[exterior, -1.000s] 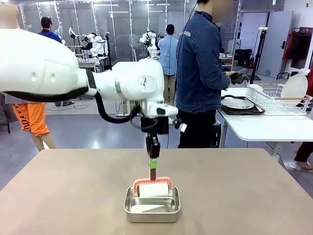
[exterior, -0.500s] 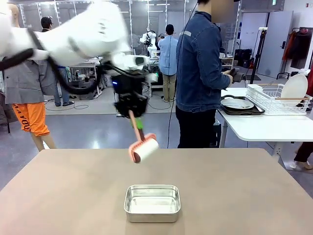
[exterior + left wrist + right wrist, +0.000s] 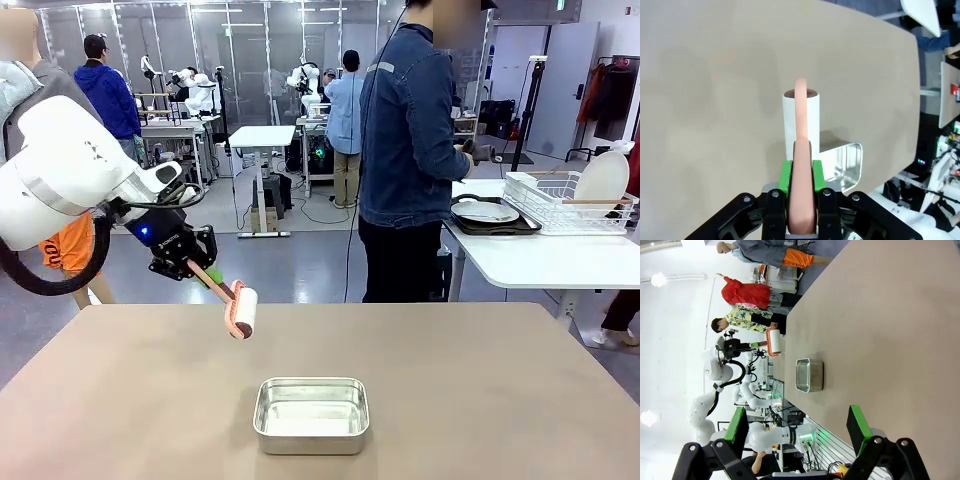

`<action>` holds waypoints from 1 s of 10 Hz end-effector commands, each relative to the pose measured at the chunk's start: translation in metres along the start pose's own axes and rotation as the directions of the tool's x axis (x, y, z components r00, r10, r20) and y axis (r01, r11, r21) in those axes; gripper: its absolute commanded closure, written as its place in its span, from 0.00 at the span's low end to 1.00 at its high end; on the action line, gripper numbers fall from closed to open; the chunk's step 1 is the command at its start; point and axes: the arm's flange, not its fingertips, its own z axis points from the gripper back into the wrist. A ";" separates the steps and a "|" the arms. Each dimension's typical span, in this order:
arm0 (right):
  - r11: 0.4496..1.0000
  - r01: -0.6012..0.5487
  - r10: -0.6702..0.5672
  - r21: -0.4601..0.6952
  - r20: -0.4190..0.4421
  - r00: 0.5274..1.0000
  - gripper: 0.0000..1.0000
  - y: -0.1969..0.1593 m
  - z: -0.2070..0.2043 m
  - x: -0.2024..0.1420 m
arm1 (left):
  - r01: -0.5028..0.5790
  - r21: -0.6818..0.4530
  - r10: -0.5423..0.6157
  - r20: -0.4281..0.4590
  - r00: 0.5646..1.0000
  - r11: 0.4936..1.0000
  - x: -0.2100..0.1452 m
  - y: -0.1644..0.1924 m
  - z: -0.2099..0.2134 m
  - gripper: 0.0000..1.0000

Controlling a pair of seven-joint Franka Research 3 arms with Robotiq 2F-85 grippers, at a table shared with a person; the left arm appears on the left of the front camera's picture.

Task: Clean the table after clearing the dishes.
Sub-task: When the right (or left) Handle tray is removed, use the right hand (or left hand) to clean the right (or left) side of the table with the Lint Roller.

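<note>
My left gripper (image 3: 197,270) is shut on the pink handle of a lint roller (image 3: 241,309) with a white roll. It holds the roller tilted over the far left part of the tan table (image 3: 480,390). In the left wrist view the green pads (image 3: 785,176) clamp the handle and the roller (image 3: 801,115) points at the table (image 3: 715,100). My right gripper (image 3: 797,426) stands open above the table (image 3: 890,315) with nothing between its fingers. The dishes, a white plate on a dark tray (image 3: 488,213), lie on the white side table.
A shiny steel pan (image 3: 311,414) sits at the table's near middle, also seen as the pan (image 3: 846,161) and pan (image 3: 810,375). A person in a denim jacket (image 3: 410,150) stands beyond the far edge, facing a white dish rack (image 3: 555,200).
My left arm lifted the roller out of the steel pan and swung it up and to the left, then lowered it toward the table's far left.
</note>
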 end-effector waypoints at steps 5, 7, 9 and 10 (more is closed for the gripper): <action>1.000 -0.007 0.007 -0.005 -0.003 1.000 0.00 0.003 0.001 -0.001 | 0.026 0.058 -0.023 -0.059 0.998 0.998 0.024 -0.001 -0.002 0.80; 1.000 -0.007 0.007 -0.005 -0.003 1.000 0.00 0.003 0.001 -0.001 | 0.005 -0.037 -0.013 -0.240 0.971 0.999 0.044 0.038 -0.025 0.80; 1.000 -0.007 0.007 -0.005 -0.003 1.000 0.00 0.003 0.001 -0.001 | -0.023 -0.105 -0.003 -0.241 0.971 0.994 0.037 0.062 -0.050 0.80; 1.000 -0.007 0.007 -0.005 -0.003 1.000 0.00 0.003 0.001 -0.001 | -0.028 -0.140 0.003 -0.179 0.984 0.990 0.034 0.078 -0.061 0.80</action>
